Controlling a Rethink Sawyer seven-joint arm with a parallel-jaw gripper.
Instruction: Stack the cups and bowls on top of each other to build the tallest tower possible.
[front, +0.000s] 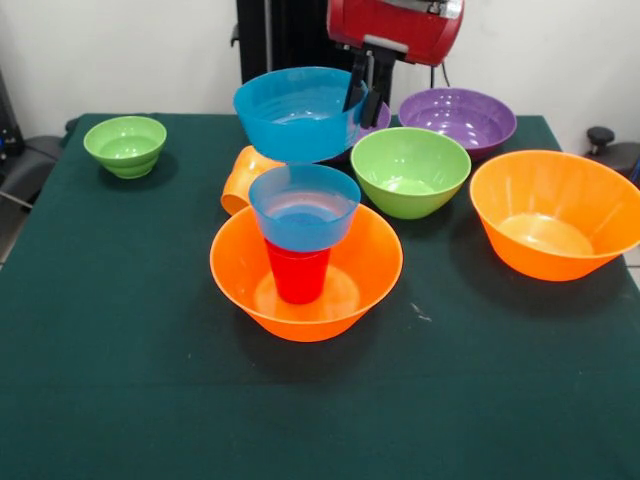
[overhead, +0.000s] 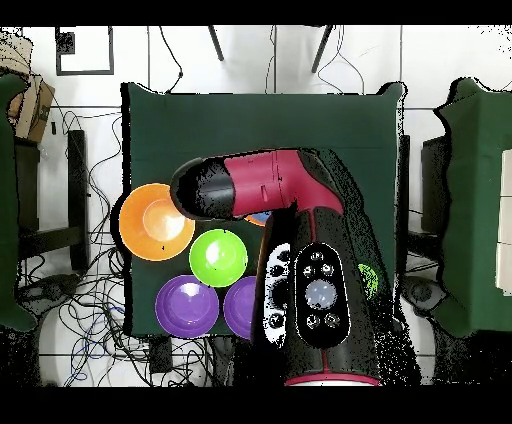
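Note:
In the front view the tower stands mid-table: a large orange bowl (front: 232, 285) holds an upright red cup (front: 298, 275), and a small blue bowl (front: 303, 210) sits upright on that cup. Above and behind it, a second blue bowl (front: 295, 115) hangs in the air. My gripper (front: 362, 92) is shut on its right rim. An orange cup (front: 242, 178) lies on its side behind the tower's base. In the overhead view the arm hides the tower and the gripper.
A medium green bowl (front: 410, 170) (overhead: 218, 256) and a large orange bowl (front: 555, 215) (overhead: 155, 222) sit right of the tower. A purple bowl (front: 458, 120) (overhead: 186, 306) stands behind them, a second purple bowl (overhead: 243, 305) beside it. A small green bowl (front: 125, 145) sits far left.

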